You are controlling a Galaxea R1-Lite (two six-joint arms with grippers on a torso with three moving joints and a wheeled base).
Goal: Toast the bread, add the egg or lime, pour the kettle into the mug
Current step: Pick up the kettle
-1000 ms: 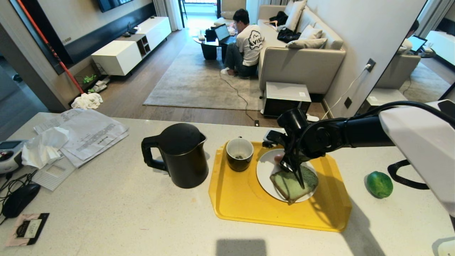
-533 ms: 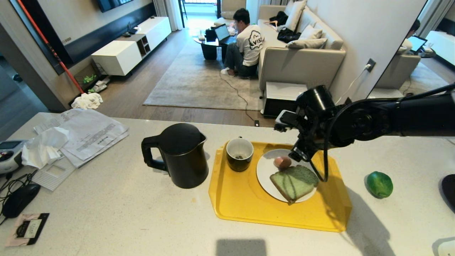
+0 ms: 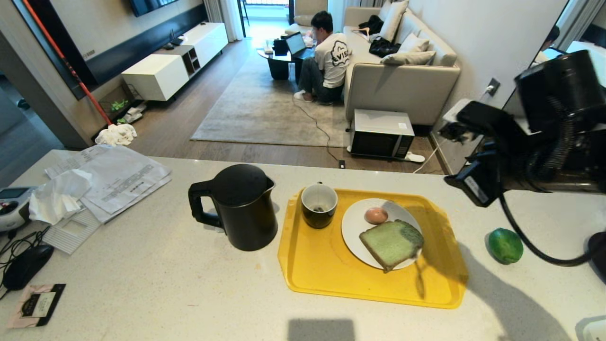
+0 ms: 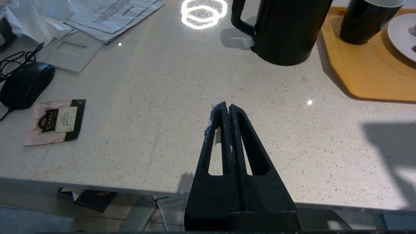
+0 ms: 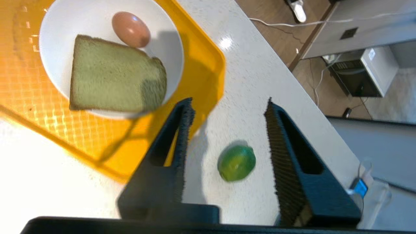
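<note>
Left of the closed left tool (image 4: 226, 109), flat on the speckled surface (image 3: 156, 284), lies one pink-and-black sachet (image 4: 54, 121) printed "CHALI"; the smaller print is unreadable. Beyond it: one black mouse (image 4: 25, 84), one stack of printed papers (image 3: 116, 177), text too small to read. Ahead and right of that tool stands one kettle (image 3: 241, 208), matte black, loop handle, domed lid. One yellow tray (image 3: 331, 274) carries one mug (image 3: 319, 205), black outside, white inside, and one white plate (image 3: 352, 232). On the plate: one bread slice (image 3: 392, 242), pale green with brown crust, and one pinkish-brown egg (image 3: 376, 215) touching its far edge. Right tool (image 5: 227, 107) hangs above the surface beside the tray, jaws apart, empty. Between its jaws in the wrist view, below, sits one glossy green lime (image 5: 236, 162).
</note>
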